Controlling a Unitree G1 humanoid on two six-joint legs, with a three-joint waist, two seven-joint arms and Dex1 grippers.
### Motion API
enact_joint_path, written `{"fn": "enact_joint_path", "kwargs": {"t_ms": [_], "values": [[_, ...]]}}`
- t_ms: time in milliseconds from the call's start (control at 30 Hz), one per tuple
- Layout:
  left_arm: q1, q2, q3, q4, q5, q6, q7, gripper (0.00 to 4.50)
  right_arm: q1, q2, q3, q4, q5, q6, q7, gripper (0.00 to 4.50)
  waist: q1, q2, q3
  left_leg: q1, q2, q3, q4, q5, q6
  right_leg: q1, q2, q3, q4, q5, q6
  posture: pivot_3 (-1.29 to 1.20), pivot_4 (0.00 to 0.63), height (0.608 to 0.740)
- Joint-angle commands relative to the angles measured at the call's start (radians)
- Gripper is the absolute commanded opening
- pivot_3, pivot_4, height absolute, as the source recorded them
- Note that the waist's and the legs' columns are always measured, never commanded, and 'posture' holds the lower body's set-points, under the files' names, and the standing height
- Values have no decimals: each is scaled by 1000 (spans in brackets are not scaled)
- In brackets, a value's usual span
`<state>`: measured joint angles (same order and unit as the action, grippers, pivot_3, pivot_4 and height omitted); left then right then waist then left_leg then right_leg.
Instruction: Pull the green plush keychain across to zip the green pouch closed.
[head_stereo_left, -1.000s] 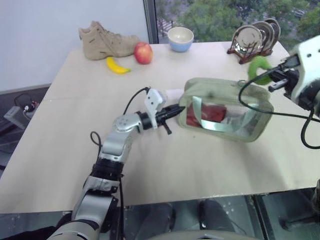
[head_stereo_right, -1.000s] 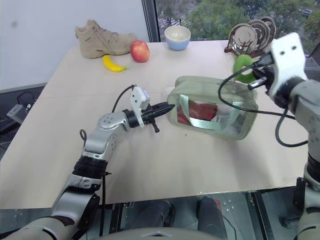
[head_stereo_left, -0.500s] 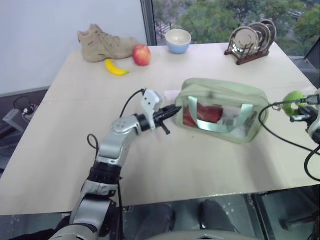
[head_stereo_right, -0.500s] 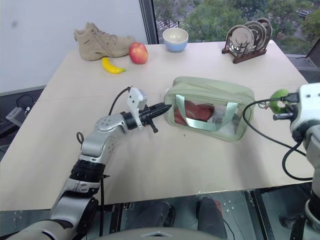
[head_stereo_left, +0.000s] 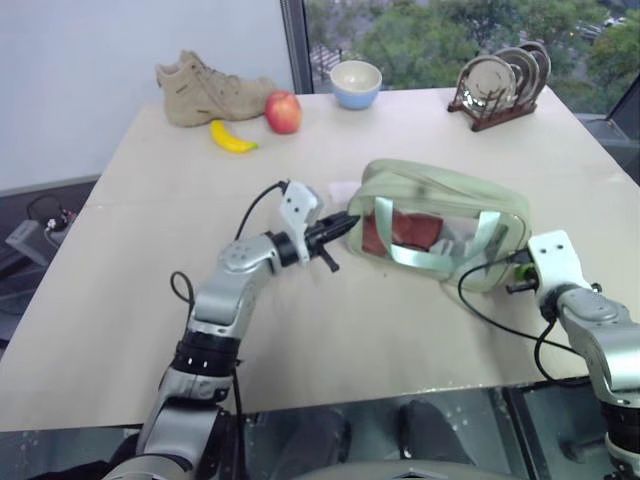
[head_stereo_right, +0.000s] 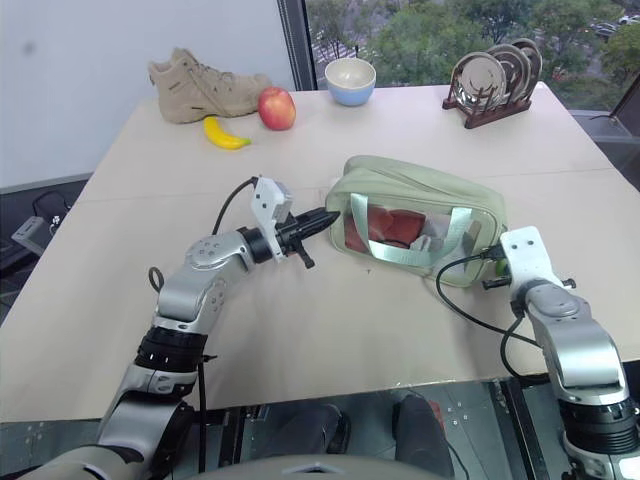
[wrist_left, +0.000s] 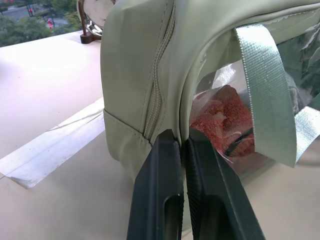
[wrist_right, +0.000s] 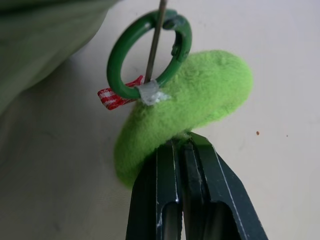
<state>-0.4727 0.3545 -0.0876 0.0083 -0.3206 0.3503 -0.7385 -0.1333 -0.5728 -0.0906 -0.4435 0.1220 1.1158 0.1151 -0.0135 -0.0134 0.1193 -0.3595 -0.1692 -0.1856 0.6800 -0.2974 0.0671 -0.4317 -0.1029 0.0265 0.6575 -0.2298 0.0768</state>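
Observation:
The green pouch (head_stereo_left: 440, 222) lies on the table with its clear window, pale strap and the red items inside facing me. My left gripper (wrist_left: 181, 137) is shut on the seam at the pouch's left end, beside the zipper (wrist_left: 157, 90). At the pouch's right end, low over the table, my right gripper (wrist_right: 182, 142) is shut on the green plush keychain (wrist_right: 210, 95). A green ring (wrist_right: 150, 55) on a thin wire and a red-white ribbon tag join the plush. In the head views the right hand (head_stereo_left: 552, 262) hides most of the keychain.
Along the far edge of the table (head_stereo_left: 400, 330) stand a tan boot (head_stereo_left: 210, 88), a banana (head_stereo_left: 232, 138), an apple (head_stereo_left: 284, 111), a blue bowl (head_stereo_left: 357, 82) and a plate rack (head_stereo_left: 500, 80). A white strip (wrist_left: 55, 145) lies beside the pouch's left end. The table's near edge runs under my right forearm.
My right gripper has dropped from high beside the pouch's far right corner down to the table at its right end, keeping the keychain. The left gripper stayed on the pouch.

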Motion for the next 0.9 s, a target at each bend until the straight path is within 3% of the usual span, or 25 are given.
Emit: {"fn": "enact_joint_path", "kwargs": {"t_ms": [33, 233, 367, 400, 500, 567, 600, 900], "values": [[15, 17, 35, -20, 0, 10, 21, 0, 11, -29, -5, 10, -26, -5, 18, 23, 0, 0, 0, 0, 0, 0, 0, 0, 0, 0, 0, 0, 0, 0, 0, 0, 150, 740], [22, 33, 44, -30, -26, 5, -6, 0, 22, 3, -160, -114, 96, -78, 136, 23, 1, 0, 0, 0, 0, 0, -2, 0, 0, 0, 0, 0, -1, 0, 0, 0, 150, 740], [26, 46, 69, -39, -74, 10, -45, 0, 72, -15, -252, -200, 157, -62, 207, 1426, 2, 0, 0, 0, 0, -1, -4, 0, 0, -1, 0, 0, -3, 0, 0, 0, 150, 740], [28, 50, 77, -46, -97, 24, -61, 751, 90, -24, -273, -222, 170, -59, 224, 1940, 3, 0, 0, 0, 0, -1, -5, 0, 0, -1, 0, -1, -4, 0, 0, 0, 150, 740], [41, 78, 89, -63, -130, 46, -105, 2071, 144, -41, -339, -280, 207, -80, 272, 3447, 8, 1, 1, -1, 0, -1, -6, 0, 0, -1, 0, -1, -6, 0, 0, 0, 150, 740], [54, 106, 106, -69, -147, 50, -135, 2883, 185, -36, -402, -322, 243, -105, 309, 4276, 13, 1, 1, -1, 0, -1, -7, 0, 0, -1, 0, -2, -7, 0, 0, 0, 150, 740], [65, 123, 118, -77, -160, 51, -156, 2941, 212, -34, -434, -345, 265, -127, 337, 4453, 17, 1, 1, -1, 0, -2, -7, 0, 0, -1, 0, -2, -7, 0, 0, 0, 150, 740], [197, 308, 233, -117, -213, 42, -291, 2941, 560, -74, -820, -484, 480, -227, 638, 4453, 32, 3, 3, 0, 1, -3, -11, 0, 0, 1, 0, -5, -13, 0, 0, 0, 150, 740]]}}
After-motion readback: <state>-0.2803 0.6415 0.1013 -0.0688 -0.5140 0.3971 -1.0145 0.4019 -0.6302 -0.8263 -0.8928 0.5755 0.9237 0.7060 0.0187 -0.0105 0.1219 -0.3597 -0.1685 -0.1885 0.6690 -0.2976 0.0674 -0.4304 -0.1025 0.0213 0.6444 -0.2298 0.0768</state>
